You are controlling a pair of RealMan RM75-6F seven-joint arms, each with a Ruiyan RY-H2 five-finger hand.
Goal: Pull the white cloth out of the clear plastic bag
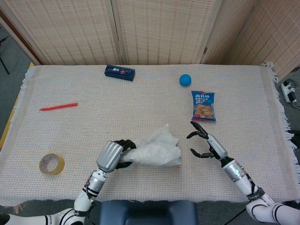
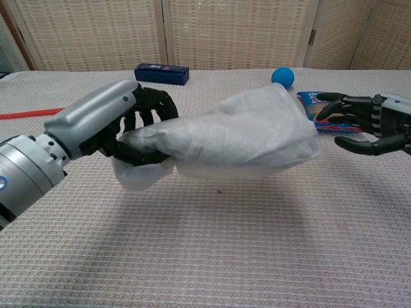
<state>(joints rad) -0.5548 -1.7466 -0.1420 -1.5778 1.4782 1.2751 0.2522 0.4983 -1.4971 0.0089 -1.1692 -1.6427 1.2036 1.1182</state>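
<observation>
The clear plastic bag (image 1: 157, 151) (image 2: 244, 141) holds the white cloth inside it and hangs lifted above the table. My left hand (image 1: 113, 155) (image 2: 122, 125) grips the bag's left end, with crumpled plastic sticking out below the fingers. My right hand (image 1: 204, 140) (image 2: 363, 122) is open, fingers spread, just right of the bag's far end and not touching it. The cloth shows only as a white mass through the plastic.
A snack packet (image 1: 203, 106) lies behind the right hand, a blue ball (image 1: 185, 79) beyond it. A dark blue box (image 1: 119, 72) sits at the back, a red pen (image 1: 58, 107) at the left, a tape roll (image 1: 51, 164) near the front left edge.
</observation>
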